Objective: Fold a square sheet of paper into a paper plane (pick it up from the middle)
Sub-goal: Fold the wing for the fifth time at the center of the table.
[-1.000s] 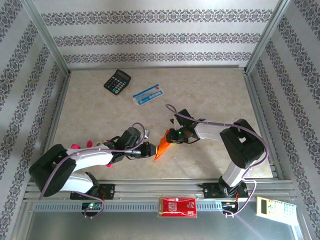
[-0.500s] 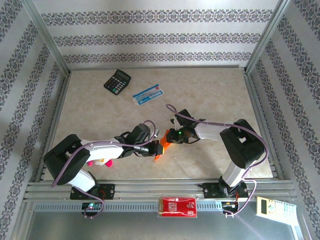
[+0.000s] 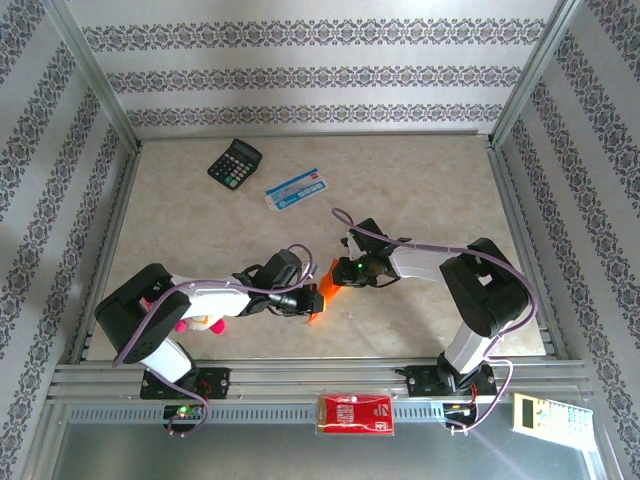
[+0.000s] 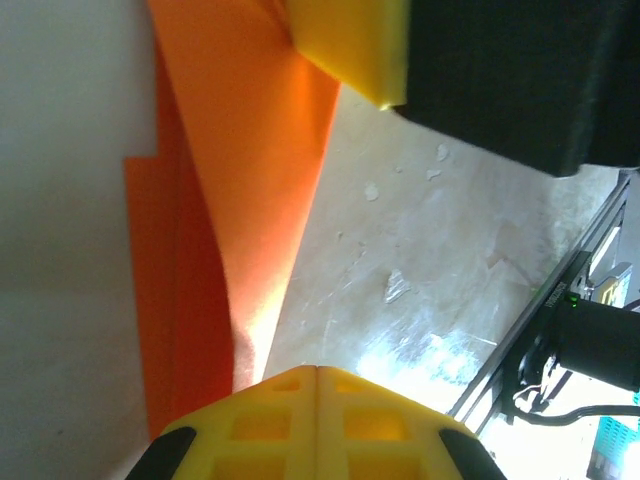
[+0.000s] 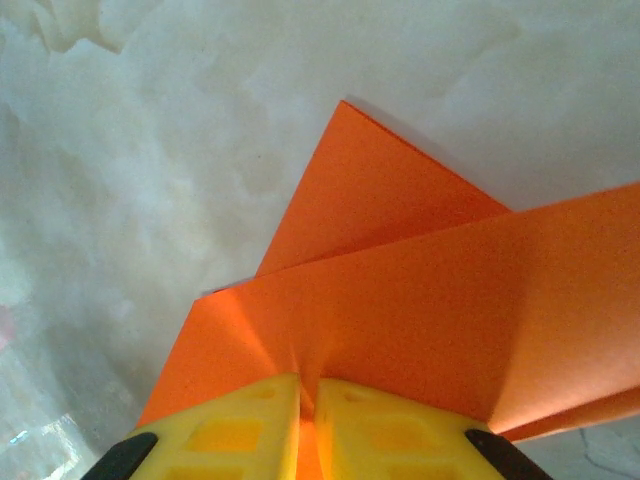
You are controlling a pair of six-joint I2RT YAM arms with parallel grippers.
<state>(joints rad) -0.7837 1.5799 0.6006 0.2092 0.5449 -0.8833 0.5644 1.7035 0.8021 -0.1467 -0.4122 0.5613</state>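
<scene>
**Left gripper closed, right gripper slightly open at the orange paper, low centre of the table**

From overhead, you find the orange paper [image 3: 322, 296] just below the middle of the frame, on the marbled table [image 3: 420, 180], between the tips of your two arms. It is already creased, with folded layers lying over one another.

Your right gripper [image 3: 336, 277] comes in from the right and meets the paper's upper edge. In the right wrist view its yellow fingers [image 5: 250, 425] sit at the bottom of the frame, almost together. A strip of orange shows in the seam between them, so they are slightly open over the paper. A folded flap fans up and to the right, and a triangular layer beneath it points toward the top of the frame.

Your left gripper [image 3: 303, 300] reaches in from the left and touches the paper's left side. In the left wrist view its yellow fingers [image 4: 280, 420] are pressed together at the bottom edge. The paper runs down the left half of that frame to just beside them. You cannot tell whether any of it is caught between them. The right gripper's yellow finger [image 4: 350, 45] sits on the paper at the top.

Well apart, in the upper left of the overhead view, lie a black calculator [image 3: 234, 160] and a blue-and-white packet [image 3: 297, 189]. A red packet [image 3: 355, 412] sits at the bottom centre.
</scene>
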